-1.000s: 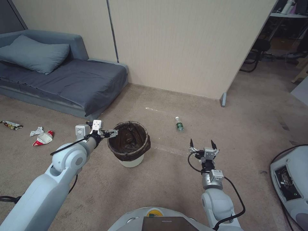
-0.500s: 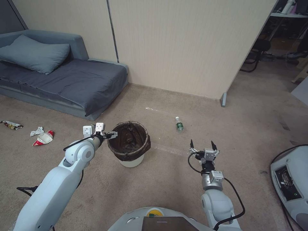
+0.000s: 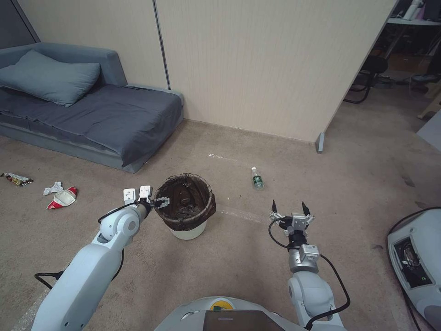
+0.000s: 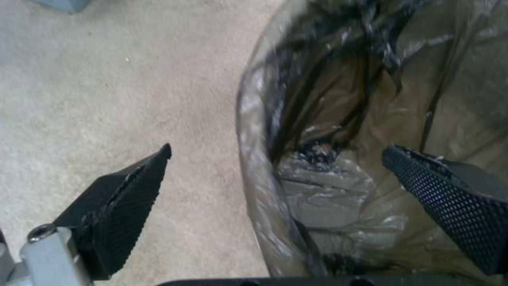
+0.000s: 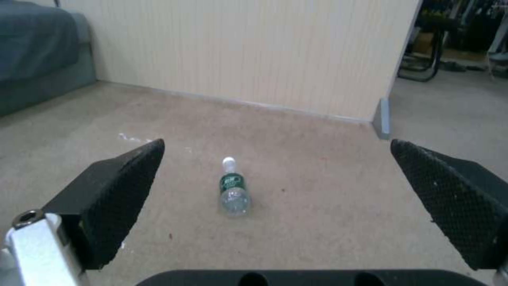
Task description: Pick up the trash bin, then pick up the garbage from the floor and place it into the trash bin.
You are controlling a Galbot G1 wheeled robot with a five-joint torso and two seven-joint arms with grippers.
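The trash bin (image 3: 187, 232), a small white bucket lined with a dark bag (image 3: 184, 206), stands on the carpet ahead of me. My left gripper (image 3: 161, 201) is open at its left rim. In the left wrist view this gripper (image 4: 276, 150) straddles the bag-covered rim (image 4: 253, 131), one finger outside over the carpet and one finger inside. My right gripper (image 3: 289, 207) hovers open to the right of the bin. Beyond it lies a clear plastic bottle (image 3: 257, 178), which the right wrist view shows between the open fingers (image 5: 233, 190). More garbage lies far left: a red-and-white cup (image 3: 62, 198), a tissue (image 3: 53, 187), a wrapper (image 3: 16, 179).
A grey sofa bed (image 3: 92, 115) with a pillow stands at the back left against the beige partition wall (image 3: 257, 69). A white machine base (image 3: 415, 262) sits at the right edge. Open carpet surrounds the bin and bottle.
My left arm has swung inward and its gripper has dropped well down along the bin's left rim. The bin, the bottle and the right arm have stayed put.
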